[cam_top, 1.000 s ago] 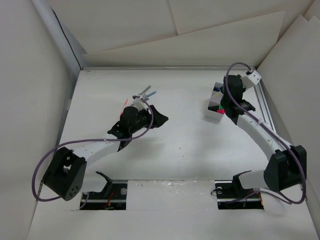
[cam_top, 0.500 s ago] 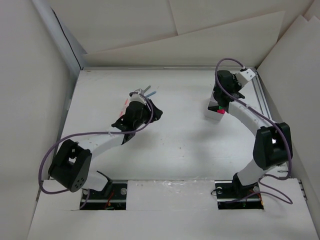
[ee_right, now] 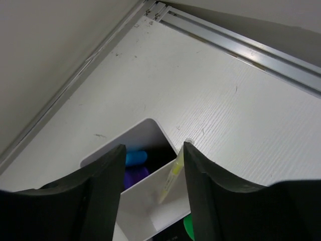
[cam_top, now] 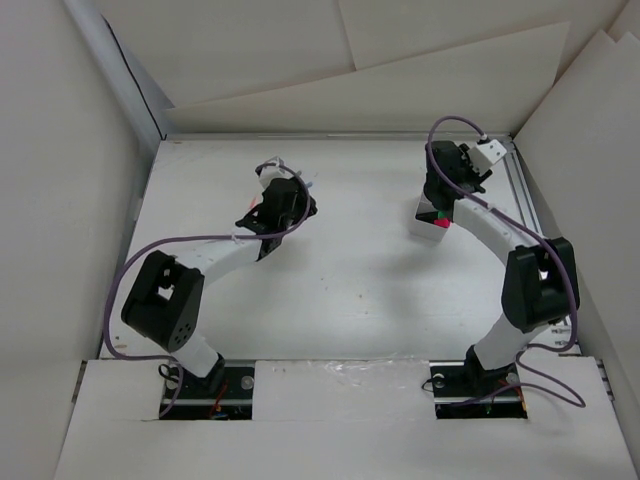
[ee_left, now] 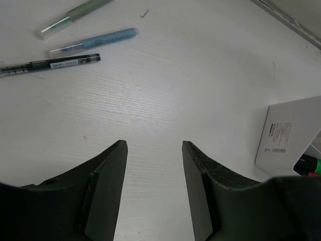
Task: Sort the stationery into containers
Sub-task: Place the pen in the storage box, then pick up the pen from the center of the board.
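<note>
Right gripper (ee_right: 154, 150) fingers are standing apart, gripping nothing, above the pale white compartmented box (ee_right: 143, 203), where a thin yellow pen (ee_right: 172, 178) is leaning beside a blue highlighter end (ee_right: 135, 158). Left gripper (ee_left: 154, 145) fingers are gaping empty over the white table (ee_left: 165, 90), well short of a pale blue pen (ee_left: 98, 40) and a black pen (ee_left: 55, 64).

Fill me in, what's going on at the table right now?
The right pincer hangs open over the white box, where a yellow pen leans tilted next to a compartment holding a blue highlighter and a purple highlighter. The left pincer, open and empty, hovers above the table near a green pen, a blue pen and a black pen. Those three are unsorted.
</note>
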{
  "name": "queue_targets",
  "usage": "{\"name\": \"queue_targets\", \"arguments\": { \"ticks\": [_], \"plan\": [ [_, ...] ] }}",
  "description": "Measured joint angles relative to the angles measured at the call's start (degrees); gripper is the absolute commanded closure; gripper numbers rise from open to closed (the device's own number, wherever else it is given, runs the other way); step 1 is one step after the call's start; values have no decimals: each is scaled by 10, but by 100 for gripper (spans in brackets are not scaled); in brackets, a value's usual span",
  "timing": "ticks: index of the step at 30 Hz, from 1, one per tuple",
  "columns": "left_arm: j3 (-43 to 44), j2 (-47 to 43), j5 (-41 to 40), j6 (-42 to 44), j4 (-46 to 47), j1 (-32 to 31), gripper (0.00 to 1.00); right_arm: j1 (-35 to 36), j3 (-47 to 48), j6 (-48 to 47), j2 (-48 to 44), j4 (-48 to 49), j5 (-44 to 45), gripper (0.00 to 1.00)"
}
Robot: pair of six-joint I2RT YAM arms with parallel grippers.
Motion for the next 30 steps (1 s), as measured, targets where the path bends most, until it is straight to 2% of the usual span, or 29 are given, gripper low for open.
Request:
{"name": "queue_targets", "arguments": {
  "ticks": [2, 6, 7, 8, 9, 11, 12, 14, 16, 18, 21, 30],
  "plan": [
    [3, 1, -11, 0, -7, 2, 56, 0, 0, 4, -4, -9, -5, 36],
    [3, 5, -25, -3, -24, 16, 55, 0, -4, 14, -42, -25, -28, 36],
    [3, 7, -26, -5, -28, 22, 55, 1, -9, 18, -62, -30, -39, 38],
    [3, 8, -26, -7, -35, 32, 57, 3, -15, 22, -84, -36, -52, 43],
    [3, 8, -24, -11, -44, 45, 59, 7, -23, 25, -110, -37, -68, 54],
    [0, 8, -19, -16, -55, 79, 61, 25, -48, 30, -172, -37, -104, 67],
    [-6, 6, -16, -18, -56, 98, 62, 40, -61, 32, -204, -37, -124, 83],
    [-29, -3, -12, -23, -59, 136, 62, 71, -88, 33, -264, -32, -166, 92],
    [-51, -10, -17, -26, -76, 169, 62, 104, -110, 33, -315, -29, -205, 96],
    [-57, -12, -30, -24, -105, 183, 62, 128, -125, 32, -346, -27, -233, 96],
    [-49, -9, -40, -7, -142, 179, 64, 147, -142, 31, -366, -24, -263, 89],
    [85, 104, -65, 66, -227, 176, 63, 171, -165, 27, -362, -25, -318, 68]
  ]
}}
